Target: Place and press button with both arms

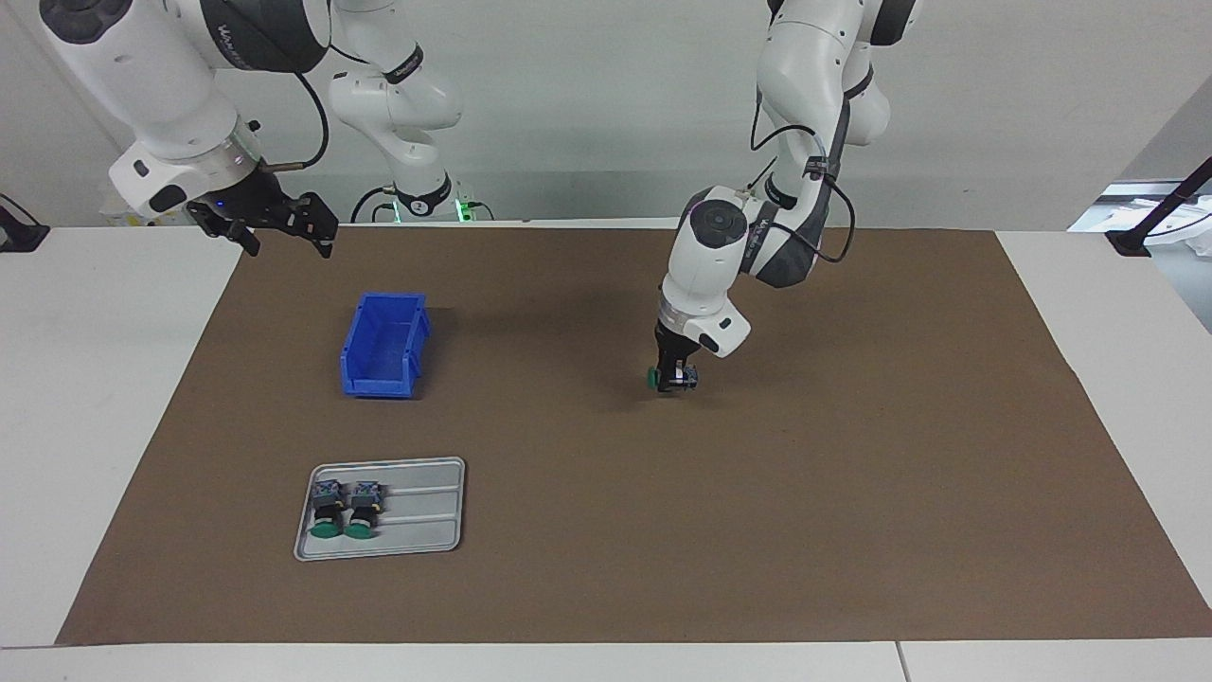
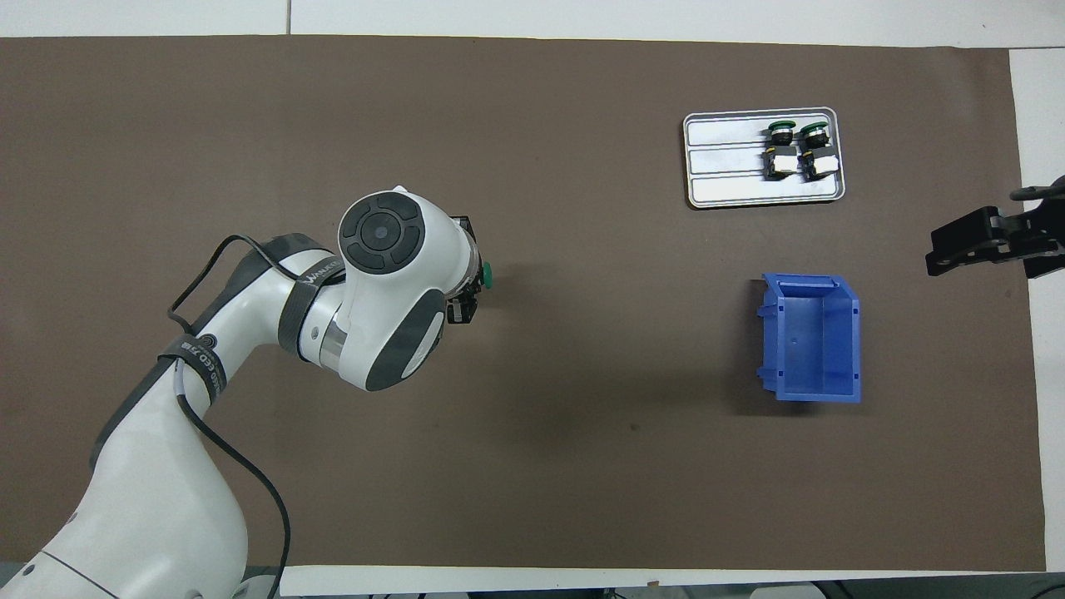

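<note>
My left gripper (image 1: 674, 377) points straight down over the middle of the brown mat (image 1: 852, 474), shut on a button (image 1: 684, 378) that lies sideways in it. The button's green cap (image 1: 653, 379) points toward the right arm's end of the table. It hangs just above the mat. From overhead the wrist hides most of the left gripper (image 2: 466, 293), and only the green cap (image 2: 489, 274) and some black finger parts poke out. My right gripper (image 1: 276, 225) waits open in the air over the mat's edge at its own end, seen in the overhead view as the right gripper (image 2: 978, 245).
A grey tray (image 1: 426, 511) (image 2: 724, 162) holds two more green-capped buttons (image 1: 344, 509) (image 2: 797, 150) side by side. A blue open bin (image 1: 383, 343) (image 2: 811, 337) stands on the mat nearer to the robots than the tray.
</note>
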Available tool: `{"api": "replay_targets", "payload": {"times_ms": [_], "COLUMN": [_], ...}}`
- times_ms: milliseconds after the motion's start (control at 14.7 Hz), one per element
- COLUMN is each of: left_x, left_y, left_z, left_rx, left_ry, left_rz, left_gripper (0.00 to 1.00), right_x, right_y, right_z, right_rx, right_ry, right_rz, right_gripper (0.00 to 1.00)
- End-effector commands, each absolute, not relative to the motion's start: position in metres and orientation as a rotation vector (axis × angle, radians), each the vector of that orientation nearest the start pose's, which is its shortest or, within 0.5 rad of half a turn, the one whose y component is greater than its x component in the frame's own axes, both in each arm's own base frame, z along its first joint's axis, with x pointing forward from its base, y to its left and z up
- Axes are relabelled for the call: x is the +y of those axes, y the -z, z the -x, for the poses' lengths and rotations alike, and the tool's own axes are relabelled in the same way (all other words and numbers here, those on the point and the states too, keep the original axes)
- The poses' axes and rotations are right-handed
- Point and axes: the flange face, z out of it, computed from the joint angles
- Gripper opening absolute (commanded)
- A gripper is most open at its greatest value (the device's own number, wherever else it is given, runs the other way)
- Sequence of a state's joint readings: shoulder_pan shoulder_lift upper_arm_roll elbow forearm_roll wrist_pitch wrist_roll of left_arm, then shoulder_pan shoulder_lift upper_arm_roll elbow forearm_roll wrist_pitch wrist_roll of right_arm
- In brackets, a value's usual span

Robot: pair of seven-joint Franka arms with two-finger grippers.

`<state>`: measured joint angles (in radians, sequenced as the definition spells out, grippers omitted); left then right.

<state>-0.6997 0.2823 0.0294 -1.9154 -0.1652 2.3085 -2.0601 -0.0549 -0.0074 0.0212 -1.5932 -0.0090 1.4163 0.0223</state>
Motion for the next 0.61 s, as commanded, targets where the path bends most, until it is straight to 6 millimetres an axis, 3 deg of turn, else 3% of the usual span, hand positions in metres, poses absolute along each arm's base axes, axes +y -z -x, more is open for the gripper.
{"api": "replay_targets", "payload": {"times_ms": [0, 273, 545], "left_x": [-0.382, -0.358, -0.33], "left_y": [-0.364, -0.365, -0.362], "left_z": [-0.496, -0.518, -0.534], "left_rx": [-2.293, -2.419, -2.487], "left_ry": [-0.311, -0.622, -0.777], "left_rz": [2.442, 2.459, 2.473], "left_gripper": [0.19, 0.19, 0.18], "right_x": [-0.019, -0.02, -0.02], "right_y": [-0.607, -0.607, -0.607], "right_z": [-0.527, -0.527, -0.527], "right_rx": [0.066, 0.069, 0.069], "right_ry": [-0.256, -0.256, -0.256], "right_rz": [3.14, 3.14, 3.14], "right_gripper": [1.0, 1.0, 1.0]}}
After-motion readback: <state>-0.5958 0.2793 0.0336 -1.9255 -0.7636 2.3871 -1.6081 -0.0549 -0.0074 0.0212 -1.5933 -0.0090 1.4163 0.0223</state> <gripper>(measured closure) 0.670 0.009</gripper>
